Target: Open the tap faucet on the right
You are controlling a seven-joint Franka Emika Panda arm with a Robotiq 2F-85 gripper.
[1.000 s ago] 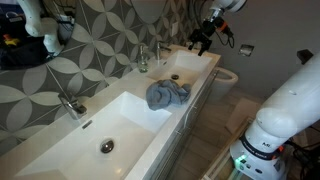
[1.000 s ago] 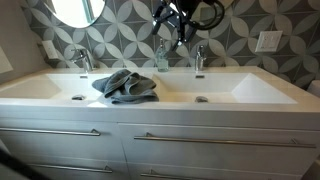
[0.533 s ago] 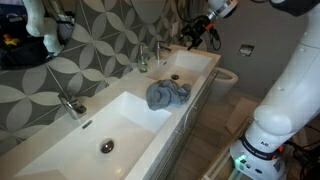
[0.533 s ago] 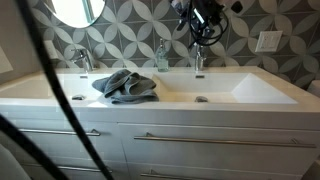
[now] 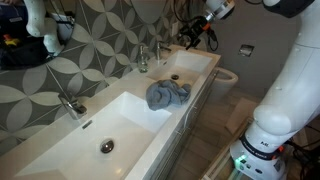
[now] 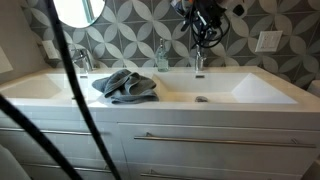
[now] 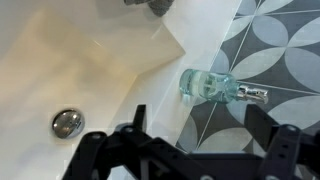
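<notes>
The tap faucet on the right point(image 6: 198, 60) is a small slim chrome tap with a thin top lever, behind the right basin; in an exterior view it is the far one point(image 5: 157, 50). My gripper point(image 6: 200, 38) hangs just above it, apart from it, and also shows in an exterior view point(image 5: 190, 42). In the wrist view the gripper point(image 7: 200, 135) is open and empty, over the basin's back edge. Only a bit of the towel point(image 7: 148, 5) shows at the top of that view.
A clear soap bottle point(image 6: 161, 55) point(image 7: 210, 87) stands between the basins. A grey towel point(image 6: 125, 85) point(image 5: 167, 94) lies on the counter. The larger-looking left tap point(image 6: 82, 60) point(image 5: 70, 105) is nearer the camera. The right basin's drain point(image 7: 67, 123) shows. A black cable point(image 6: 80, 110) crosses the foreground.
My gripper has moved to above the right tap, then held still. The black cable has swung across the foreground.
</notes>
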